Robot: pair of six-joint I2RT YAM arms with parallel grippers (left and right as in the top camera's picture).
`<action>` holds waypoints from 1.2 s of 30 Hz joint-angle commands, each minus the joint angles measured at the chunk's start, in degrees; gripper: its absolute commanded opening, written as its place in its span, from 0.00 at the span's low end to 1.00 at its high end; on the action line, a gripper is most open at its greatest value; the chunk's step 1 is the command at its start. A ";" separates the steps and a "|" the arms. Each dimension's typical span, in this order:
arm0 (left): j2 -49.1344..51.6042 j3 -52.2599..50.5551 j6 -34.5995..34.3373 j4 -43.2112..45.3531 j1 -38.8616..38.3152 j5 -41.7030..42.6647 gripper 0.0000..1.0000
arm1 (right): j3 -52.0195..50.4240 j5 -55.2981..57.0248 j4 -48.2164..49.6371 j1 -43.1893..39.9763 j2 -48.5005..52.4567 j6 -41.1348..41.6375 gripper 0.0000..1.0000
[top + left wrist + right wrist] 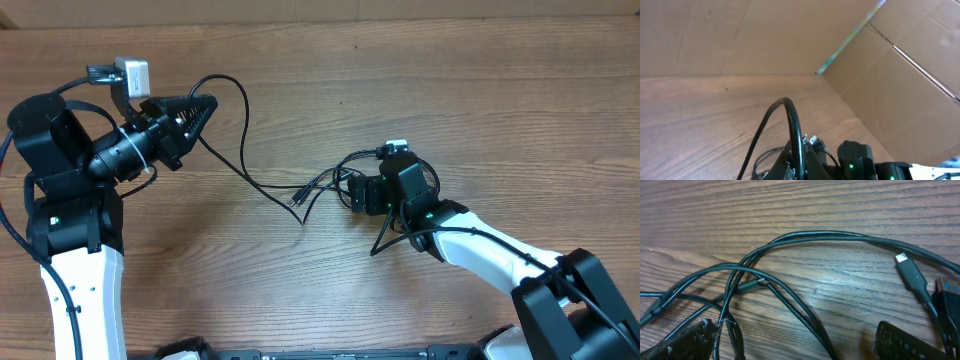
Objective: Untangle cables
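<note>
Where the arms work: a brown wood-grain table (300, 60), with plain cardboard walls (900, 90) meeting at a corner behind it.
Left arm: rises from the left edge, wrist turned so the left gripper (208, 103) points right; its fingers are clenched on a long cable (244, 120).
Long cable: arcs out of those fingers, loops over, then runs down and right across the wood into the tangle.
Cables: a knotted tangle (335, 185) lying on the table right of centre.
Right arm: comes from the lower right corner; the right gripper (352, 193) points left over the tangle, released, with a finger (685, 342) on either side of the strands.
Counts: two arms, two grippers; two plugs clear at the right wrist, a silver-tipped plug (907, 272) and a blue-tongued plug (946, 286); the strands are too crossed to count.
</note>
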 commanded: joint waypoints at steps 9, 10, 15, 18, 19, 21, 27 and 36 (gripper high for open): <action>-1.20 1.07 -3.58 -2.03 -0.20 -0.76 0.04 | 0.94 -5.01 3.34 0.52 3.82 -1.92 1.00; -1.20 1.07 -3.58 -2.01 -0.20 -0.76 0.04 | 0.94 -5.53 4.15 0.52 3.82 -1.95 1.00; -1.18 1.07 -4.00 -2.16 -0.20 -0.76 0.04 | 0.94 -5.60 7.30 0.52 4.39 -3.17 1.00; -1.18 1.07 -4.66 -2.38 -0.20 -0.76 0.04 | 0.94 -5.60 9.05 0.59 5.51 -4.55 0.99; -1.18 1.07 -4.66 -2.38 -0.20 -0.76 0.04 | 0.98 -5.70 9.57 0.59 6.34 -5.49 0.99; -1.18 1.07 -4.63 -2.38 -0.20 -0.81 0.04 | 1.05 -5.84 10.40 0.76 7.82 -6.71 0.99; -1.16 1.07 -4.61 -2.38 -0.20 -0.98 0.04 | 1.09 -3.74 12.07 1.95 11.39 -9.05 1.00; -1.14 1.07 -3.04 -1.20 0.11 -1.05 0.04 | 1.09 11.45 11.50 1.62 12.48 -0.68 0.93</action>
